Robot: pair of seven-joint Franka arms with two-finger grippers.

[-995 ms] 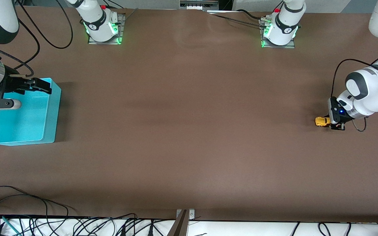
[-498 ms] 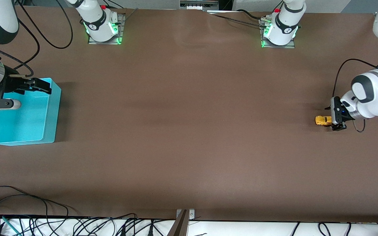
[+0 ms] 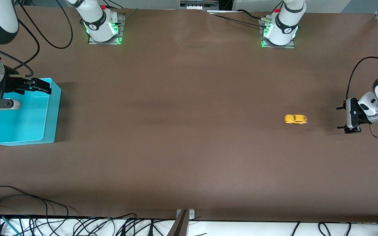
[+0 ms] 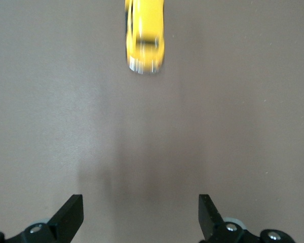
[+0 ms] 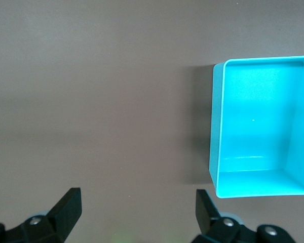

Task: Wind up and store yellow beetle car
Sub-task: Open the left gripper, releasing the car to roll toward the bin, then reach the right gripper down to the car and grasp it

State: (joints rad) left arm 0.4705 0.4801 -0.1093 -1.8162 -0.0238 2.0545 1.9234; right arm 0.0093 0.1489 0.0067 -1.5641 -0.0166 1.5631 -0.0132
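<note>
The yellow beetle car [image 3: 295,119] is on the brown table toward the left arm's end, blurred by motion. It also shows in the left wrist view [image 4: 144,38], well clear of the fingertips. My left gripper [image 3: 343,118] is low by the table, open and empty [image 4: 139,207], with the car apart from it toward the right arm's end. My right gripper [image 3: 46,88] waits open and empty [image 5: 138,207] over the rim of the teal bin [image 3: 56,111].
The teal bin, which also shows in the right wrist view [image 5: 218,126], is empty and stands at the right arm's end of the table. Both arm bases [image 3: 102,24] [image 3: 279,29] stand along the table's top edge. Cables [image 3: 28,203] lie along the near edge.
The car was at my left gripper's fingertips and has rolled away toward the right arm's end. My left gripper has drawn back toward its end of the table. The right arm has not moved.
</note>
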